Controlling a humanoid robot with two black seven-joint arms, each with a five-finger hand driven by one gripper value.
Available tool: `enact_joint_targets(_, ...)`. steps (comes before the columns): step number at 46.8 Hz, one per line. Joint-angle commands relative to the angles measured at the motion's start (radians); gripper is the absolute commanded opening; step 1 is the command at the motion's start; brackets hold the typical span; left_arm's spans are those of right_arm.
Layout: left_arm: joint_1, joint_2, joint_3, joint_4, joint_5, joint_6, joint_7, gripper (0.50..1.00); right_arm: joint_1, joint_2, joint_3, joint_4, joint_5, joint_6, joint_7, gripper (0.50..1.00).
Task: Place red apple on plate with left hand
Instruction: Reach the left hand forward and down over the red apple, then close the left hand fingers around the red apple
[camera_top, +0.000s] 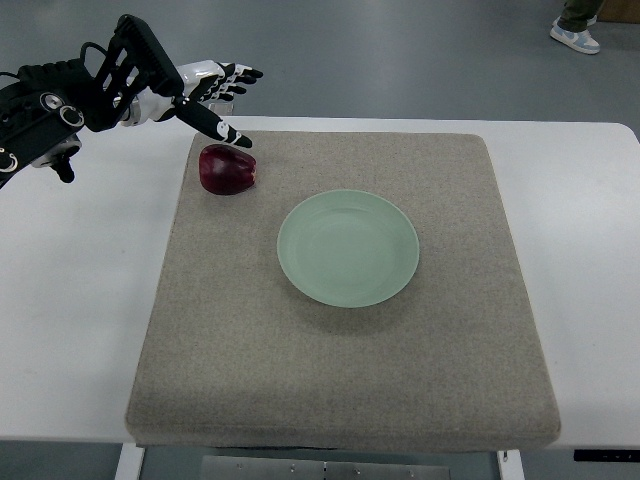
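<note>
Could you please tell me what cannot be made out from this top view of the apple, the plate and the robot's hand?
- Left hand: whether its thumb tip touches the red apple; the steep angle hides any gap.
- Left arm: cut off by the left edge.
- Right hand: out of the frame.
- Apple's underside: hidden against the grey mat.
- Person: only a shoe and part of a trouser leg show; the top edge cuts off the rest.
- Plate: fully visible.

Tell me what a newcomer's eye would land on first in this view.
The black-and-white left hand, fingers spread, reaches in from the upper left just above the red apple on the grey mat's far left corner. Right of the apple, at the mat's centre, sits the empty pale green plate.
</note>
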Motion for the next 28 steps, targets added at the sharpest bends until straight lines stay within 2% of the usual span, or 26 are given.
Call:
enact_joint_targets(1,-0.001,0.000,0.004,-0.014,0.101,0.000,-0.001,0.996,0.000,0.000,0.000,0.000,0.000,0.000,0.000,0.964)
enact_joint_targets(18,0.002,-0.014,0.004,-0.029,0.424,0.011,-0.003,0.994,0.000,0.000,0.001,0.000,0.000,0.000,0.000,0.964)
enact_joint_targets(28,0.020,-0.015,0.007,-0.020,0.451,0.016,-0.003,0.994,0.000,0.000,0.000,0.000,0.000,0.000,0.000,0.964)
